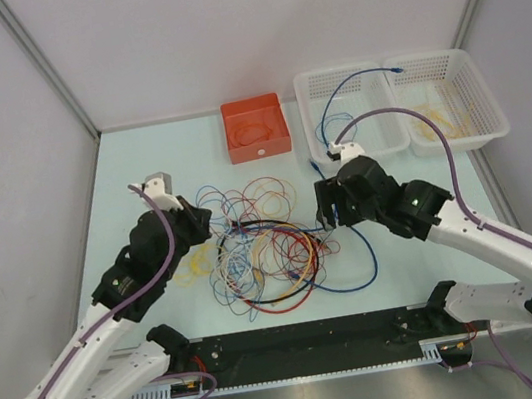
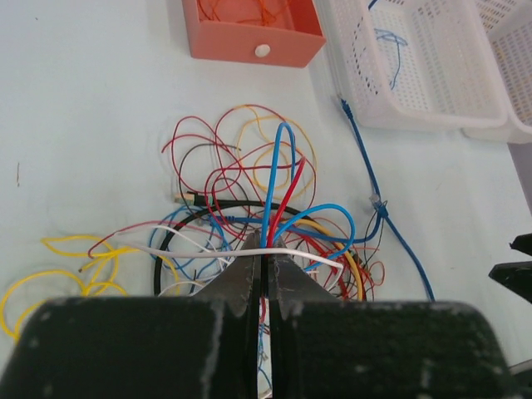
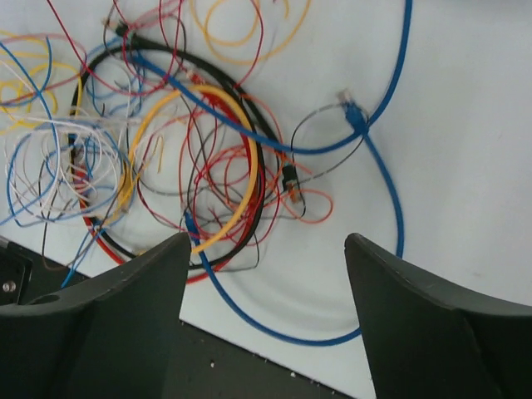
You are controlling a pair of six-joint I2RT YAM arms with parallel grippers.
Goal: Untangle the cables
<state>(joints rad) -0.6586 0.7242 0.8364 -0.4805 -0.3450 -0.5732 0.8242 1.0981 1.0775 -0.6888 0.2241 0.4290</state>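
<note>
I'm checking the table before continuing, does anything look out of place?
Yes: one blue cable straddles the wall of the left basket, part inside, the rest reaching over the right basket.

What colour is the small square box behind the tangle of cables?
The small square plastic box is orange-red; the top external view shows it best.

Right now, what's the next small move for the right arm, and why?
Probably lower the right fingers onto the thick blue cable and close. They stand open and empty above it, it lies mostly clear of the cable pile, and the shut left fingers seem to pinch the pile's strands.
</note>
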